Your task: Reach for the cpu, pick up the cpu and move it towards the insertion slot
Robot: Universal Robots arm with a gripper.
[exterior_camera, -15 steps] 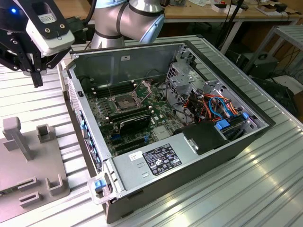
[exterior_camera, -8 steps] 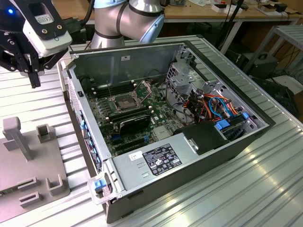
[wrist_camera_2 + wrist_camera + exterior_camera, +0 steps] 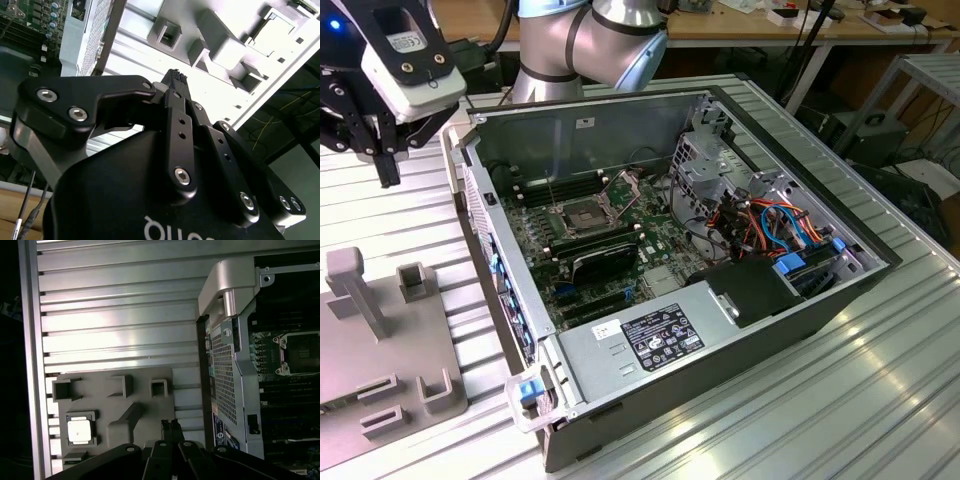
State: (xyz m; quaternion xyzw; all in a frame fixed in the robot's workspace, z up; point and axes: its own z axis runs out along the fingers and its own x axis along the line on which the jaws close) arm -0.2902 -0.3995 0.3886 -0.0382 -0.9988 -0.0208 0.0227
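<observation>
Reach stage: nothing lifted yet. My black fingers [image 3: 175, 430] are pressed together and empty, hovering over the ribbed aluminium desk [image 3: 880, 400]. First wrist view — the small square silver-beige cpu [image 3: 80, 430] rests in a pocket of the grey plastic fixture plate [image 3: 100, 400], well apart from my fingers. Exterior view — the silver-framed square insertion slot [image 3: 582, 216] lies inside the open grey-metal computer case [image 3: 590, 125], seemingly vacant.
</observation>
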